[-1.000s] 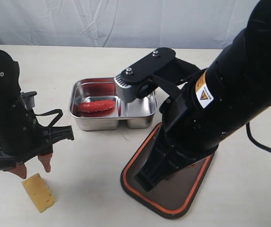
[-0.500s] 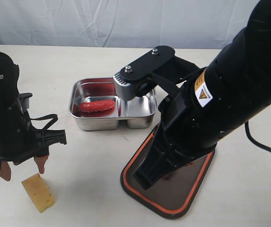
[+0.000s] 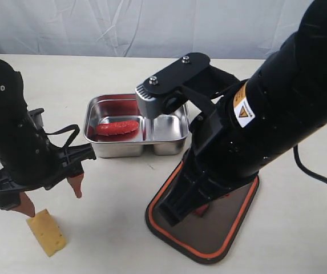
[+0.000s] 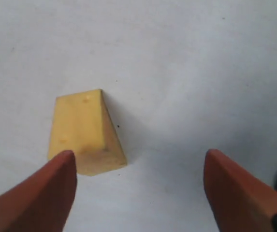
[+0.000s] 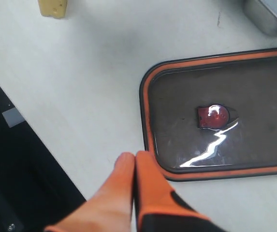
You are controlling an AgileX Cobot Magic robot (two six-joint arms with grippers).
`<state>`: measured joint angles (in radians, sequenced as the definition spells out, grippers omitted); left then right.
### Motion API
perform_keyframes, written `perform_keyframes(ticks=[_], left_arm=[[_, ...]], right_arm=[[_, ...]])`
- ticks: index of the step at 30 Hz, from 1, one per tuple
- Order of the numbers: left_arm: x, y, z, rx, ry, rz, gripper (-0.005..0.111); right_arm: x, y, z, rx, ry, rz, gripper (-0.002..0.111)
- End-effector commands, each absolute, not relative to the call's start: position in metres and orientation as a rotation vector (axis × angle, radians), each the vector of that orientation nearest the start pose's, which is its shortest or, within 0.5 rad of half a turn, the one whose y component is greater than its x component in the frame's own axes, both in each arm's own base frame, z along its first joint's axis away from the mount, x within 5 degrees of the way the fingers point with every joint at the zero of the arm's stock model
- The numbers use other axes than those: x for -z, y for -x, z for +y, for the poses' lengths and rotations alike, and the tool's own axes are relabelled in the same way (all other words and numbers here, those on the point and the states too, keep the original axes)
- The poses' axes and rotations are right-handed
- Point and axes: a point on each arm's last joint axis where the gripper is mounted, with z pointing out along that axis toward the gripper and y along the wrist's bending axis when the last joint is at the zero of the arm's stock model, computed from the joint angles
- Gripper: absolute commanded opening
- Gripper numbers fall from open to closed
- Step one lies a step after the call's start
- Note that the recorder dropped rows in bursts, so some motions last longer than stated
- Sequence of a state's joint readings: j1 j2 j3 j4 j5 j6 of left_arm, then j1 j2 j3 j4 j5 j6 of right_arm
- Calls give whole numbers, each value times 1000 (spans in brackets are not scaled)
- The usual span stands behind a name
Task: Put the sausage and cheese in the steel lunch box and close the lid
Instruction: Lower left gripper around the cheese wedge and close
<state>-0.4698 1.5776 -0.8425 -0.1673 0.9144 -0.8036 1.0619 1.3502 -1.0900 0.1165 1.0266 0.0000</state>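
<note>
Roughly a third done, I judge. My left claw (image 3: 50, 196) is spread wide and holds nothing. The cheese (image 3: 46, 232) lies on the table (image 3: 117, 200) just below it, well apart from the box (image 3: 134, 149). In the left wrist view the wedge sits close to one finger (image 4: 41, 193) rather than midway between the two, so I reckon the claw wants a sideways shift before it drops (otherwise a pad lands on top of the wedge).

My right claw (image 5: 132, 157) is pressed closed on nothing. Its tips are over the table just beside the orange rim of the lid (image 5: 186, 140), which lies flat near the box. Lid and box do not touch.

The sausage (image 3: 117, 127) already lies in the larger compartment. What is left is to grasp the cheese, carry it into the box, then lift the lid and seat it.

As for pose, my left wrist tilts its fingers down toward the table, with the forearm rising behind it at the left edge of the exterior view. My right arm reaches out past the box's corner and folds steeply down over the lid, covering much of it.
</note>
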Motion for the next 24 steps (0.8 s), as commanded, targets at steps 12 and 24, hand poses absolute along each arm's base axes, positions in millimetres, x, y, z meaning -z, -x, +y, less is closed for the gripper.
perform_keyframes(ticks=[12, 24], left_arm=[[-164, -207, -111, -4, 857, 3103, 69], [-160, -218, -115, 164, 824, 2971, 69]], right_arm=[[-304, -120, 230, -413, 1378, 2466, 0], [-305, -119, 232, -443, 1364, 2459, 0]])
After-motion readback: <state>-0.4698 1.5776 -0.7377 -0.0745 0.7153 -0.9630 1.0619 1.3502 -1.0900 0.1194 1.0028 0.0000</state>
